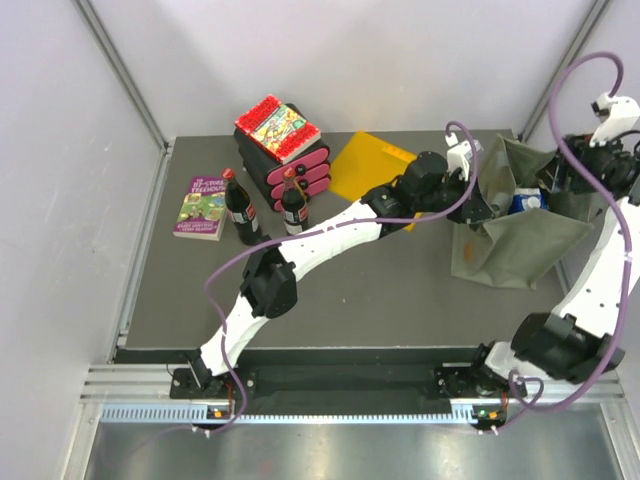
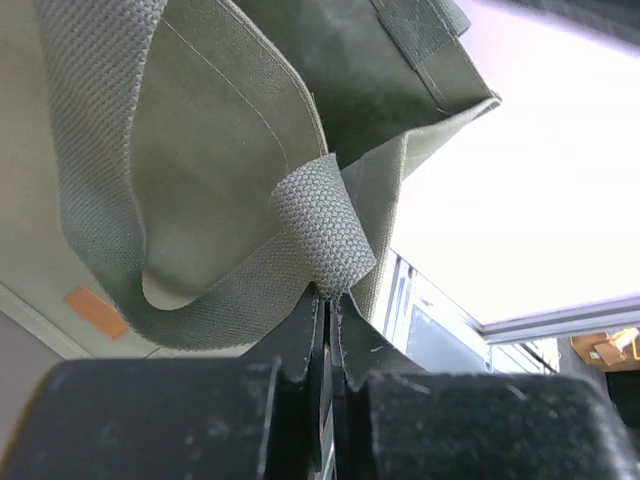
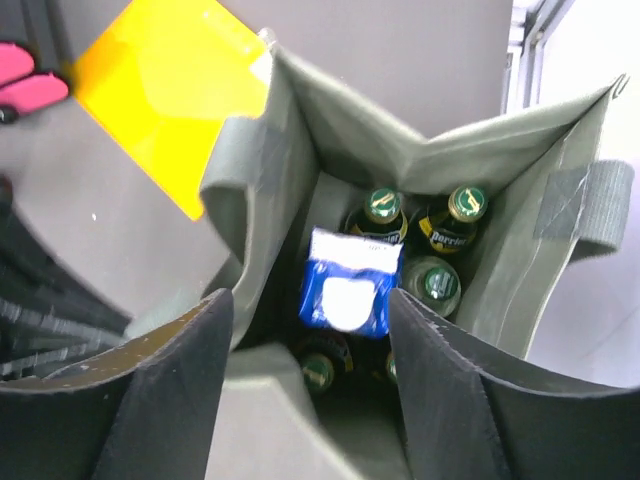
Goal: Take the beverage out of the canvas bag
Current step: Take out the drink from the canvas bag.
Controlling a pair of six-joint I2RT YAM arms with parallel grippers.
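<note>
Olive-green canvas bag (image 1: 520, 245), boxy with floppy cloth sides, standing open-mouthed at the far right of the dark grey table (image 1: 390, 290). Inside it, seen from the right wrist view, stand several green bottles with green caps (image 3: 383, 210) (one label reads "Perrier"), packed close together. A blue-and-white pouch (image 3: 345, 285) lies on top of them near the middle of the opening.

Surroundings: a flat yellow-orange folder (image 1: 370, 165) lies just beside the bag's left side. Further left are a black-and-pink stacked case (image 1: 300, 165) with a colourful book on top, two dark cola bottles with red caps (image 1: 240, 210) standing upright, and a purple-and-green book (image 1: 202, 207) lying flat. The bag's sagging walls fold inward over part of the opening.

Arms: the left arm reaches across the table to the bag's near-left rim. The left end effector (image 2: 328, 295) is clenched on a loop of the bag's grey-green webbing strap (image 2: 320, 225). The right arm rises along the table's right edge and bends over the bag. The right end effector (image 3: 305, 305) points down into the mouth with its fingers spread wide apart, grasping nothing.
</note>
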